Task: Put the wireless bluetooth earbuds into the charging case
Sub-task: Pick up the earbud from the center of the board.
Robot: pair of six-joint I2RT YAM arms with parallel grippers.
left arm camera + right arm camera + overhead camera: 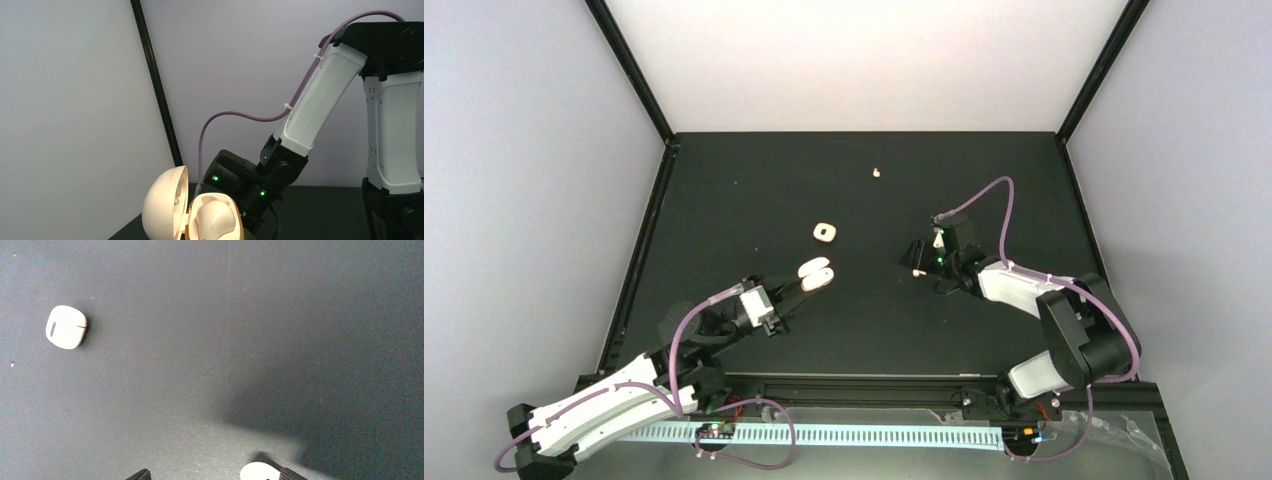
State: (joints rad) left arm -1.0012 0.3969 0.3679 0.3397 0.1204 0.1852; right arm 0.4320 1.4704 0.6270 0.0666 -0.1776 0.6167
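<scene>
My left gripper [796,290] is shut on an open cream charging case [816,275] and holds it above the mat. In the left wrist view its lid [162,210] stands open to the left of its base [215,217], which has a rounded cream shape inside; my fingers are hidden. My right gripper [917,258] is low over the mat with its jaws wide apart [217,475]. A small white earbud [259,472] lies against the inside of the right finger; it also shows in the top view [918,271]. Another earbud [877,172] lies far back.
A second cream case [824,233], closed, lies on the black mat [984,180] between the arms; it also shows in the right wrist view [66,326]. My right arm [320,110] fills the background of the left wrist view. Black frame posts stand at the back corners.
</scene>
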